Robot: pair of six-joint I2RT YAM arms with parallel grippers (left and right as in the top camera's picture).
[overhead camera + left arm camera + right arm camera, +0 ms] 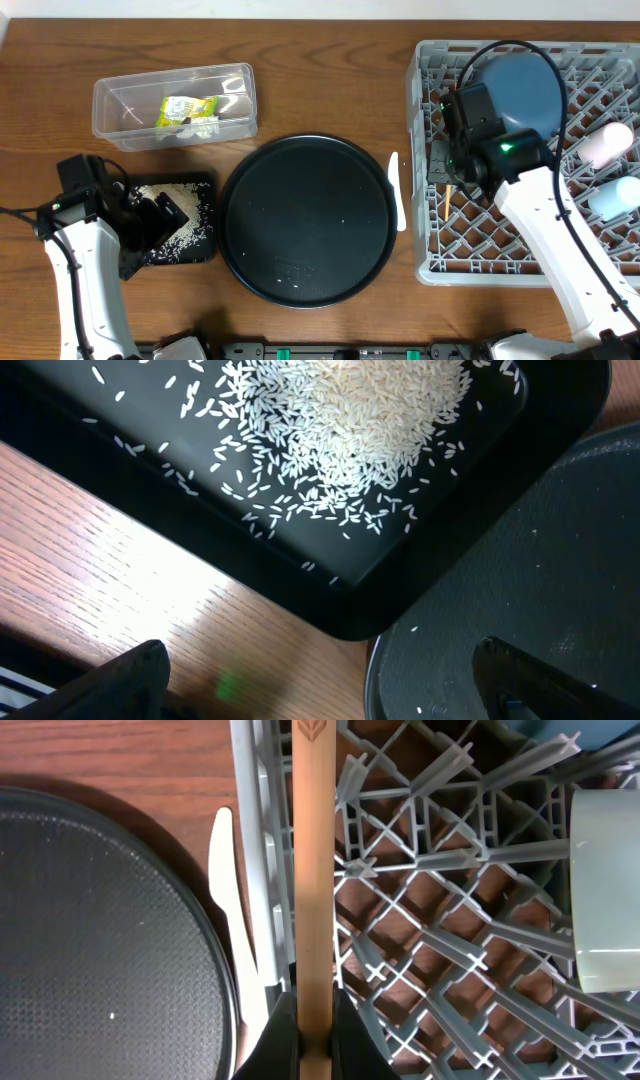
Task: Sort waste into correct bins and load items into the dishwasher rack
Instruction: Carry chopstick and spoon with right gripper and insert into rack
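Note:
White rice [360, 410] lies heaped in the shallow black tray [200, 250], also in the left wrist view [330, 605]. My left gripper [330, 695] is open and empty, low over the tray's edge [158, 215]. The yellow-green wrapper [187, 110] lies in the clear tub [110, 100]. My right gripper [315, 1030] is shut on the wooden chopstick [312, 870], held over the left edge of the grey rack [440, 920]; it shows overhead [443, 165]. The white utensil [397, 190] lies on the table beside the rack [430, 270]. The blue bowl [525, 85], pink cup [608, 145] and pale blue cup [612, 198] are in the rack. The mint-green bowl shows at the right edge of the right wrist view.
The large round black tray [305, 220] sits mid-table between the rice tray and the rack, with a few stray grains on it. Its rim shows in both wrist views [520, 560] [100, 940]. The white utensil [228, 890] lies between it and the rack wall.

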